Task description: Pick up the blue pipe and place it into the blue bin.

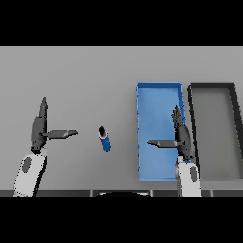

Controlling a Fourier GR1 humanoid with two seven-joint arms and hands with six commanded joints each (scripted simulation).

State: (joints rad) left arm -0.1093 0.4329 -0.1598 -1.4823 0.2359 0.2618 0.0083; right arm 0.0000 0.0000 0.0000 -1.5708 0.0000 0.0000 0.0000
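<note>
**Blue pipe at rest, both hands empty**

Where the grey table (pixel 85 71) carries a rectangular blue bin (pixel 159 95), a dark grey bin (pixel 213 88) adjoins its right. Right hand (pixel 180 135), fingers straight, empty, overlaps the blue bin; left hand (pixel 40 128), likewise spread, lies far left. Short blue cylindrical pipe (pixel 105 139) stands just left of it.

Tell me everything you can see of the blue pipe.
The blue pipe is a short, smooth blue cylinder with a dark end facing up. It stands upright on the grey table. It sits between the left hand and the blue bin, just left of the bin and outside it. Nothing touches it except the table.
</note>
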